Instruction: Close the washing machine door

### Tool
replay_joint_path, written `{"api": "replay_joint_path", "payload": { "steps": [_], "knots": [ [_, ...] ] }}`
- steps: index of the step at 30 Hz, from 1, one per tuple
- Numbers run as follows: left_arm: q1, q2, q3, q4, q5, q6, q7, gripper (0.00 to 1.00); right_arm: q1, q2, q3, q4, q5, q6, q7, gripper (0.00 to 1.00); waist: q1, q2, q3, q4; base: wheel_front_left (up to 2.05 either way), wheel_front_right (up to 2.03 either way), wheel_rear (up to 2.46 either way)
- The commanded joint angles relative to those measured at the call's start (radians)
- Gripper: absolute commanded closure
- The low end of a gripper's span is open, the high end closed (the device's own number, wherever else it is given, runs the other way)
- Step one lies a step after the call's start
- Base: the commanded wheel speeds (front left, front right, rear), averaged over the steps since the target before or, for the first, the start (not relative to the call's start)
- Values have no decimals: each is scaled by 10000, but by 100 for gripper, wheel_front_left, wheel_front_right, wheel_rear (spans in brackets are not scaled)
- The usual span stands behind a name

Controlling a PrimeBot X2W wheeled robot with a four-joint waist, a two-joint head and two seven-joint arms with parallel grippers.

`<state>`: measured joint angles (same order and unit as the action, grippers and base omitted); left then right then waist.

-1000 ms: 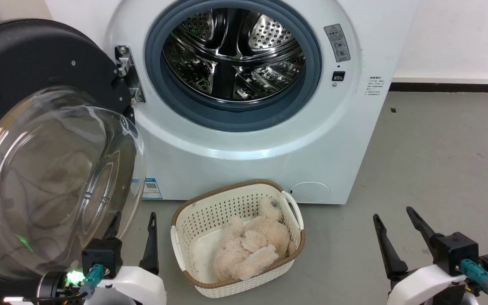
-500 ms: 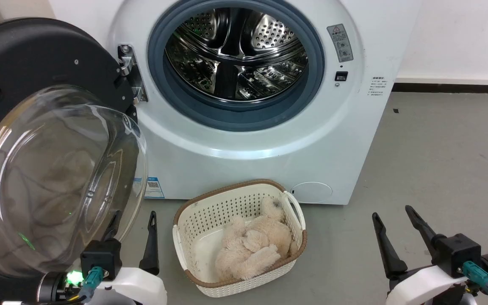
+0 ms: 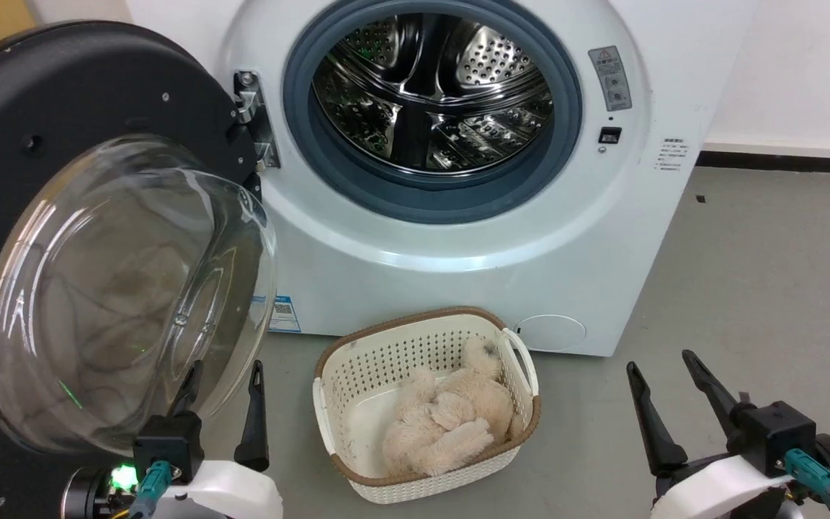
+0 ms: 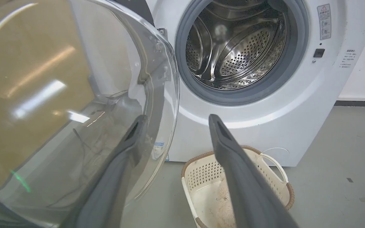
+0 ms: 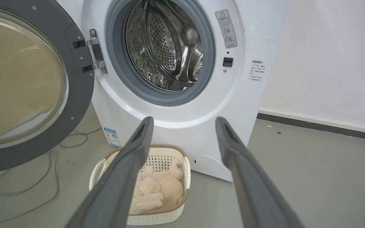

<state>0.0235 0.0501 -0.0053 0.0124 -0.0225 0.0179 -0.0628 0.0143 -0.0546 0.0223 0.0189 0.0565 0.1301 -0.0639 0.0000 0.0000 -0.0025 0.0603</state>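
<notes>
Closest to the camera, the left gripper [image 3: 226, 366] sits at the lower left of the head view with its two dark fingers spread and nothing between them. One of its fingers [image 4: 128, 139] is seen through the edge of the clear glass bowl [image 3: 119, 288]; whether it touches the glass cannot be told. The right gripper [image 3: 658, 360] is at the lower right above the grey floor [image 3: 746, 288], its fingers also apart and holding nothing, well clear of everything else.

Between the two grippers and a little further out, a cream basket [image 3: 415, 351] with a brown rim stands on the floor just in front of the washing machine [image 3: 458, 288]. A fluffy beige plush toy [image 3: 444, 425] lies inside it.

The washing machine door [image 3: 98, 94] stands swung wide open at the machine's left side, hung on a metal hinge [image 3: 253, 119] at the left edge of the round front recess. Its black, screw-dotted inner face and the bulging glass point towards the robot. In the right wrist view a thin cable [image 5: 27, 190] lies on the floor under the door.

Beyond, a grey rubber seal [image 3: 451, 198] rings the uncovered opening of the steel drum [image 3: 436, 94]. A small blue label [image 3: 283, 311] sits low on the white front. Behind the machine is a pale wall [image 3: 804, 72].
</notes>
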Motion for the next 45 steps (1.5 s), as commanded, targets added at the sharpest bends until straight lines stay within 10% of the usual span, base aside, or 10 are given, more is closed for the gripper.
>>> {"api": "replay_joint_path", "payload": {
  "steps": [1,45],
  "knots": [
    [120,2,27,18,-71,62,-99,0,43,12,37,27,94,2,-96,0,0,0,-13,70,0,0,0],
    [562,1,254,62,-303,184,-1039,0,140,28,728,556,734,4,-1032,0,0,0,-241,2431,0,0,0]
  ]
}}
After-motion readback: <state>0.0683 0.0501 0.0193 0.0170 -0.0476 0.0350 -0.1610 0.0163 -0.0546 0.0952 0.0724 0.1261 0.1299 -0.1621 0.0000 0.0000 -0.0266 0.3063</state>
